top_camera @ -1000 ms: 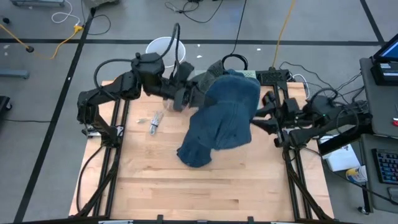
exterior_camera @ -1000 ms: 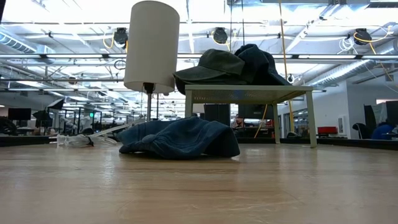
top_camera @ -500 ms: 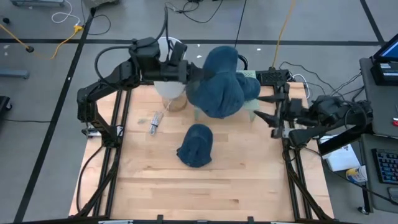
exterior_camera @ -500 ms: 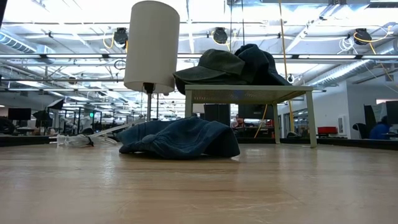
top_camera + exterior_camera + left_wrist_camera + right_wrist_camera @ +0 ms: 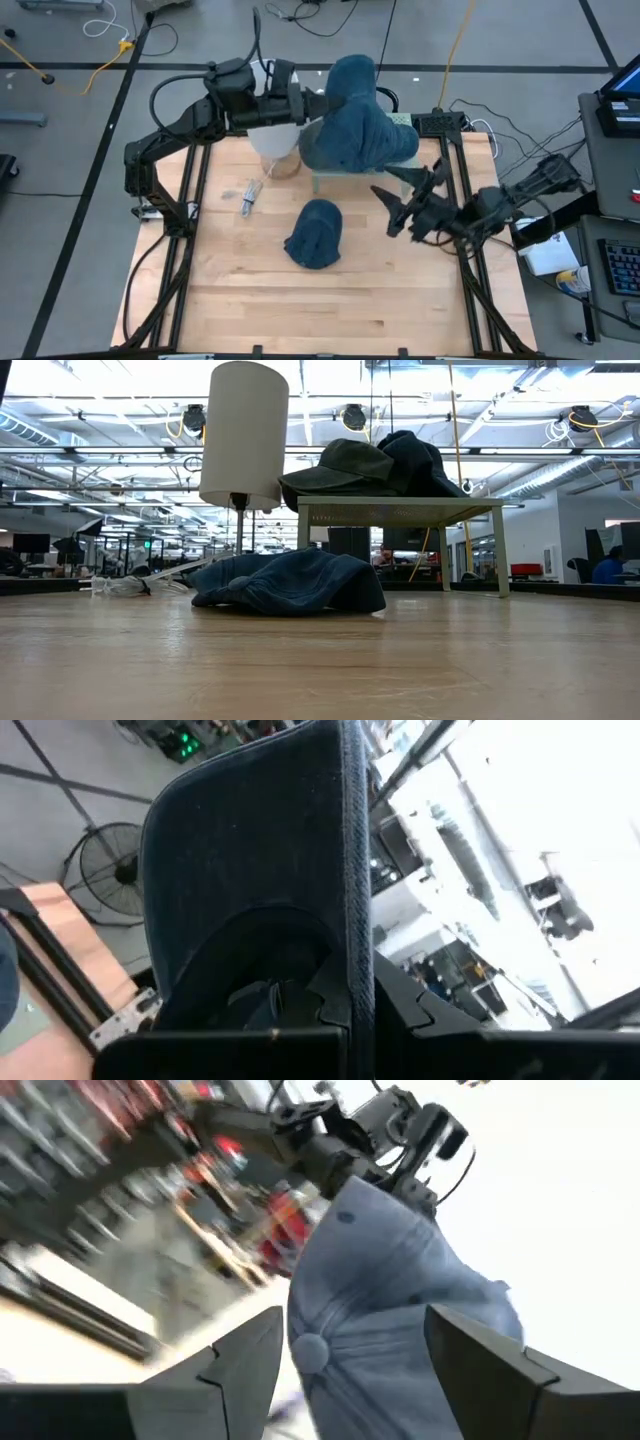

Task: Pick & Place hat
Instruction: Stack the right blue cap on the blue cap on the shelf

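You are looking at a wooden table [image 5: 330,300] with a small stand [image 5: 400,512] sitting toward its back edge. Over that stand, a blue denim hat [image 5: 352,125] is hanging from the left gripper [image 5: 312,103], whose fingers are pinched tight on the hat's edge; in the left wrist view the denim [image 5: 250,870] is filling most of the picture just ahead of the fingers. The hat is held in the air well above the stand's top rather than lying on the table.

Your right gripper [image 5: 405,205] is hovering over the table just in front of the stand, its fingers spread apart and gripping nothing, pointing toward the hanging hat [image 5: 390,1310].

A second blue hat [image 5: 315,233] is lying on the wood near the table's middle, apart from both grippers. A lamp with a white cylindrical shade [image 5: 244,432] is standing beside the stand, and a dark green cap [image 5: 340,465] is resting on the stand's top in the low view. A small clear wrapper [image 5: 249,195] is lying to the left.
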You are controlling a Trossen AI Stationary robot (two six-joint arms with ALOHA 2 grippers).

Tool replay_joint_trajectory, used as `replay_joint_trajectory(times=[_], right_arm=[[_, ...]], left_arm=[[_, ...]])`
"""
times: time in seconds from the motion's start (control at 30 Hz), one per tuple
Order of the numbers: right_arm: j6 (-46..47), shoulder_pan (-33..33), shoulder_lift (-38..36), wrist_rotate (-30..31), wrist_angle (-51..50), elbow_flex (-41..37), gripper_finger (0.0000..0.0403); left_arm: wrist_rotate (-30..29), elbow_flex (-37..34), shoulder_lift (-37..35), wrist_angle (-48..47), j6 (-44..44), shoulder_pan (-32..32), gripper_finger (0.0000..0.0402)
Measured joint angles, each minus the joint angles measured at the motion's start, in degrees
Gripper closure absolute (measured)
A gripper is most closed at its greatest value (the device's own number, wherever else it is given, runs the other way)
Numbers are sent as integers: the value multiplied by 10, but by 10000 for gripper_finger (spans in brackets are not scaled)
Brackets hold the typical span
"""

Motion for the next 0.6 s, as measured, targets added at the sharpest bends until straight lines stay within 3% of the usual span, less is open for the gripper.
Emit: replay_joint_trajectory(times=[0.1, 0.6], right_arm=[[-90, 12, 27, 8, 27, 0, 166], [-164, -9, 74, 15, 53, 0, 194]], left_arm=[[-5, 0, 0, 19, -5, 0, 394], [14, 0, 0, 1, -13, -24, 394]])
